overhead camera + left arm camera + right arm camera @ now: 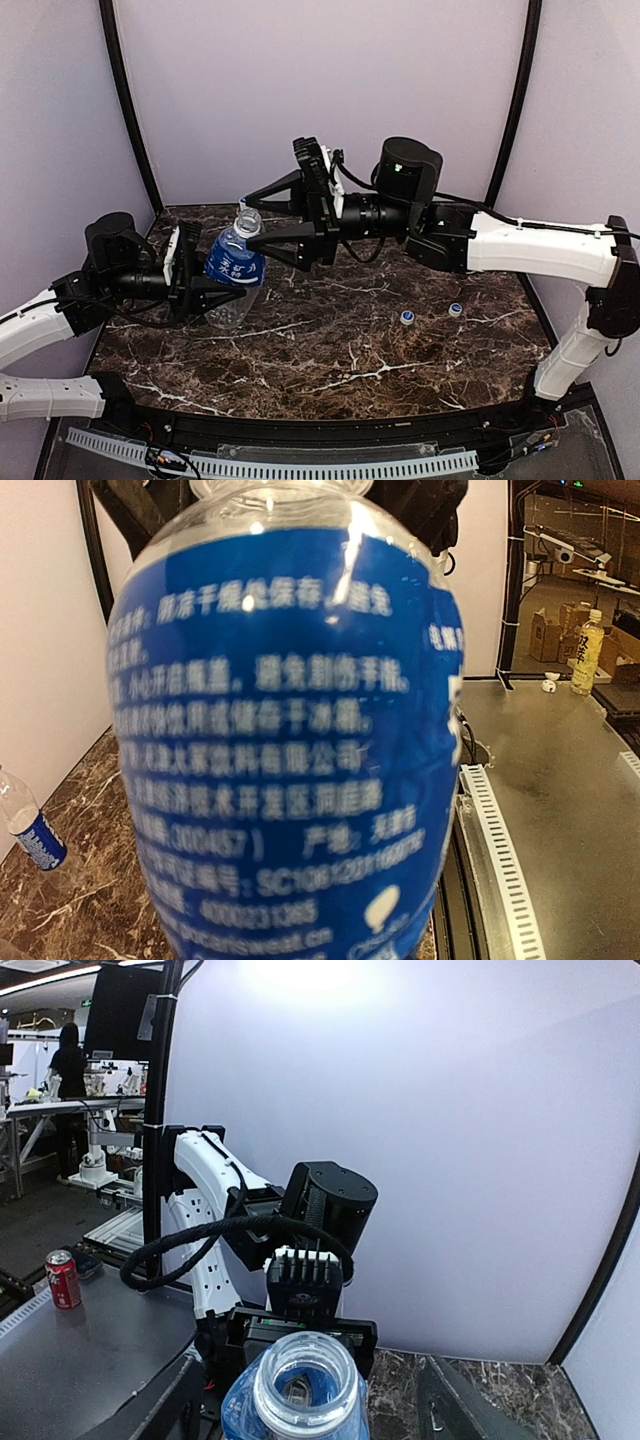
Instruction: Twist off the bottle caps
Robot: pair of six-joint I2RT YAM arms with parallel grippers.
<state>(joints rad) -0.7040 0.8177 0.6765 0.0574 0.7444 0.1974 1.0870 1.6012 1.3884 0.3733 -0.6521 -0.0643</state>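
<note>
My left gripper [218, 288] is shut on a clear bottle [235, 265] with a blue label and holds it tilted above the table's left part. In the left wrist view the label [290, 740] fills the middle of the frame and hides the fingers. The bottle's neck [305, 1385] stands open, with no cap on it. My right gripper [250, 222] reaches in from the right and is open. One dark finger [185, 1400] stands on each side of the neck, apart from it. Two small pale caps [407, 317] [455, 310] lie loose on the marble at the right.
Another blue-labelled bottle [35, 835] shows at the far left of the left wrist view, on the marble table [330, 350]. Pale curtain walls with black poles [130, 110] close the back and sides. A cable tray [300, 465] runs along the near edge.
</note>
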